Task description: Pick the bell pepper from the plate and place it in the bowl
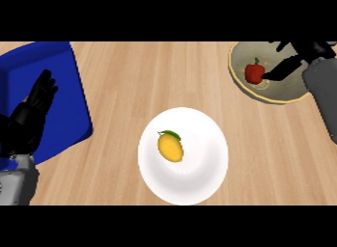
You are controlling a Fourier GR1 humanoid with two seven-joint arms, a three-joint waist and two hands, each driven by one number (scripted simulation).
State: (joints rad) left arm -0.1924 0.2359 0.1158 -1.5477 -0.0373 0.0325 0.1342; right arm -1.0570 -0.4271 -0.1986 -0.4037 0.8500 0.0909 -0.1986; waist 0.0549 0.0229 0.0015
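Now red bell pepper [254,73] sits upright in bowl [269,95], seemingly unheld.

A red bell pepper [254,73], yellow mango [171,147], white plate [199,183], blue tray [57,72], tan bowl [285,91], light wood-grain counter [128,62].

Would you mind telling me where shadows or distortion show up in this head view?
In the head view, lighting is even with no glare; the right hand casts no visible shadow inside the bowl beside the bell pepper; the tray throws no visible shadow on the counter; the round plate looks stretched taller than wide; the mango barely shades it.
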